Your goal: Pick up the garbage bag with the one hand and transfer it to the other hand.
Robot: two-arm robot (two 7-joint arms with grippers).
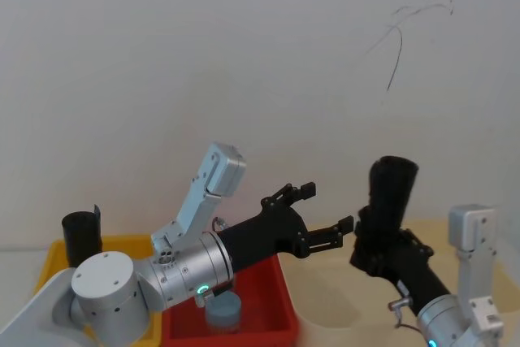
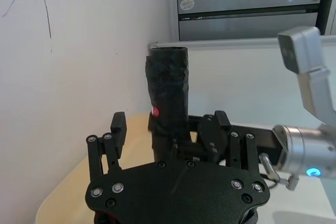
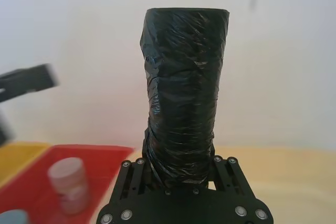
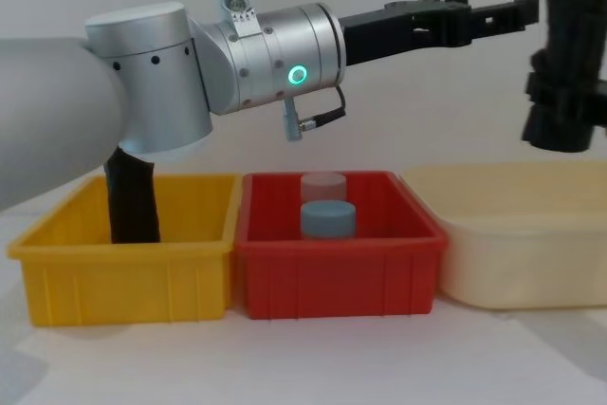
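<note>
Head view: tall matte-black crinkled plastic garbage bag (image 1: pixel 392 188) upright at 4 o'clock, clenched by blue-ringed right gripper (image 1: pixel 375 237). Green-ringed left gripper (image 1: pixel 327 209) released, empty, at its 9 o'clock. Handover likely complete.

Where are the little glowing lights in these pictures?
Chest view: a green ring glows on the left arm. Left wrist view: a red spot shows on the garbage bag held by the right gripper, a blue light on the right arm.
</note>
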